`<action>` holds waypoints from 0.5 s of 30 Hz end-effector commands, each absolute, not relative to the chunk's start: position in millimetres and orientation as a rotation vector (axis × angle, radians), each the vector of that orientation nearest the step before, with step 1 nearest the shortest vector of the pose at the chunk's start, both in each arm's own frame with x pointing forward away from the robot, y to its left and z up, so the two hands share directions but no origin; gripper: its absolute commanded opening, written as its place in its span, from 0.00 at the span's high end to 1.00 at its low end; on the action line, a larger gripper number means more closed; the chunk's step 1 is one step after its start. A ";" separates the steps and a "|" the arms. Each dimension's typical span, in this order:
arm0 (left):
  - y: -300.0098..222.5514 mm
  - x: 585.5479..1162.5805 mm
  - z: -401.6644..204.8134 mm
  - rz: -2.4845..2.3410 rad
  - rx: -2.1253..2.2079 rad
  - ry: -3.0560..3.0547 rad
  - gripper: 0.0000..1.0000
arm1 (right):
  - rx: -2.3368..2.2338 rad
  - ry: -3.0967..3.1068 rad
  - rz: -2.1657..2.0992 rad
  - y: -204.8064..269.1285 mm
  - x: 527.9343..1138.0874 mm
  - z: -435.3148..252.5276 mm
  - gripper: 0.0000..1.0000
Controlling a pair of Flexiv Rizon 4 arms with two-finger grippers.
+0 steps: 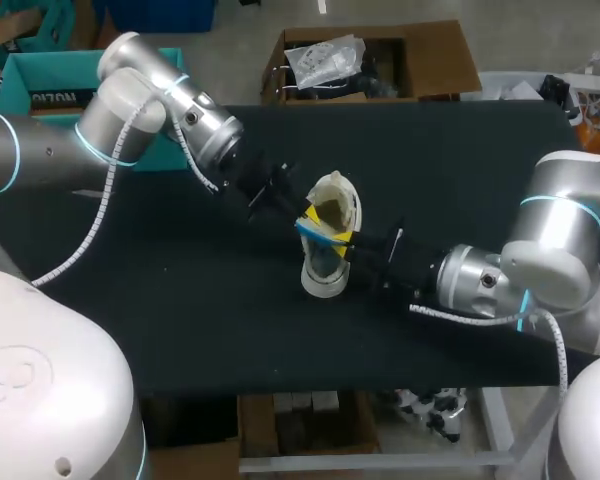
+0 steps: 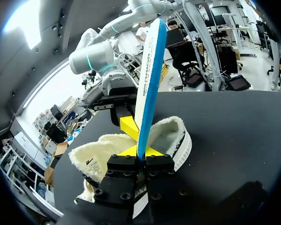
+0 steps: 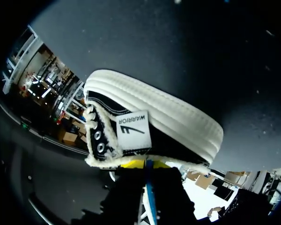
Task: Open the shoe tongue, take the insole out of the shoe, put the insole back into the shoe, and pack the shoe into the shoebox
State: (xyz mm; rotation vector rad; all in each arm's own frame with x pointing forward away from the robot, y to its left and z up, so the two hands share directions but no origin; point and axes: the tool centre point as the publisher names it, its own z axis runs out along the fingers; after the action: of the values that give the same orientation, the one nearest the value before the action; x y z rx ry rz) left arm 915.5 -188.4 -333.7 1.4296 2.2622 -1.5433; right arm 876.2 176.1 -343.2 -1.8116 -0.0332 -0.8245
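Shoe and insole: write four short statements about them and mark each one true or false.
1. The left gripper is shut on the insole. True.
2. The insole lies flat inside the shoe. False: it stands upright in the left gripper, over the shoe.
3. The shoe is packed in the shoebox. False: it sits on the black table.
4. The shoe has a pale fleecy lining. True.

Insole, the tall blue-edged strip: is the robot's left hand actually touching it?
Touching. In the left wrist view the left hand has both yellow fingers pressed against opposite sides of the upright insole, over the shoe.
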 end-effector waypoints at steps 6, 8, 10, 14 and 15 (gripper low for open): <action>-189.0 916.3 -337.1 -1.577 1.431 2.243 1.00 | -1.807 -0.044 -0.817 177.3 881.4 -344.7 1.00; -188.8 916.2 -337.2 -1.575 1.429 2.246 1.00 | -1.806 -0.044 -0.816 176.9 881.4 -344.6 1.00; -188.6 915.2 -337.2 -1.573 1.430 2.246 1.00 | -1.805 -0.045 -0.813 176.6 881.8 -344.7 1.00; -189.3 913.6 -336.7 -1.573 1.429 2.239 1.00 | -1.803 -0.045 -0.807 176.3 882.5 -344.9 1.00; -189.3 913.3 -336.7 -1.577 1.425 2.236 1.00 | -1.803 -0.045 -0.806 176.3 882.6 -344.9 1.00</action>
State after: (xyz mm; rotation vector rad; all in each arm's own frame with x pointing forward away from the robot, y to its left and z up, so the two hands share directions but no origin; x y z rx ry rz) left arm 916.7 -187.0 -334.9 1.4329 2.2427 -1.5713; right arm 878.6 176.0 -342.6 -1.8086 -0.0428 -0.8087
